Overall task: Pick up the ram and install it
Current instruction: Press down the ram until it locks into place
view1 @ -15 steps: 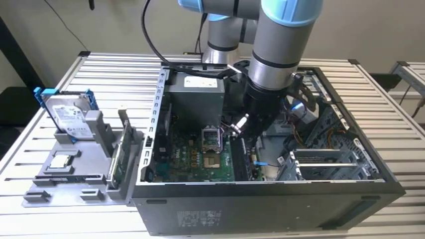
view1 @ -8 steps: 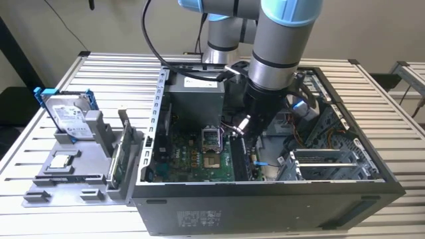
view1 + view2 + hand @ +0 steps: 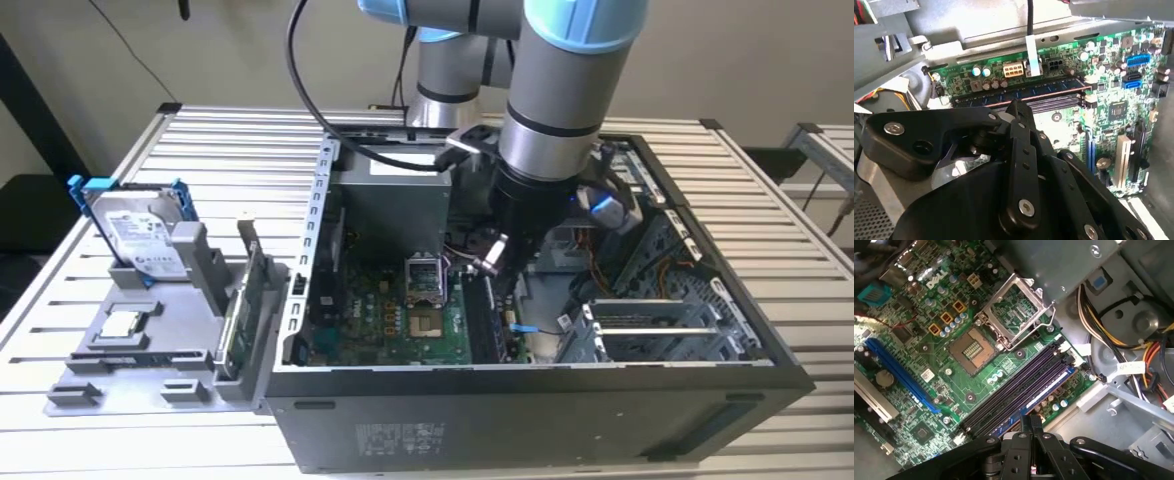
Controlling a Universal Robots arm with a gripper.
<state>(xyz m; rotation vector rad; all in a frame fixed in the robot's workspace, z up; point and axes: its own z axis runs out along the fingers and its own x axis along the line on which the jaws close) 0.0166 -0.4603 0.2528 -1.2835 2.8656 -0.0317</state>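
The ram (image 3: 1054, 89) is a long dark stick with a row of chips. It stands on edge in the outermost memory slot of the green motherboard (image 3: 400, 320) inside the open computer case (image 3: 534, 420). My gripper (image 3: 490, 262) reaches down into the case over the slots. In both wrist views its black fingers are pressed together, and the tips (image 3: 1016, 106) sit crosswise at the ram's upper edge with nothing between them. The first wrist view shows the gripper (image 3: 1031, 420) right above the row of memory slots (image 3: 1014, 387), beside the processor socket (image 3: 971, 347).
On the exterior view's left, a grey fixture (image 3: 134, 360) holds a silver hard drive in a blue frame (image 3: 134, 235) and an upright green card (image 3: 238, 315). Drive cages (image 3: 654, 320) and cable bundles (image 3: 1124, 350) crowd the case. A power supply (image 3: 387, 200) sits behind the board.
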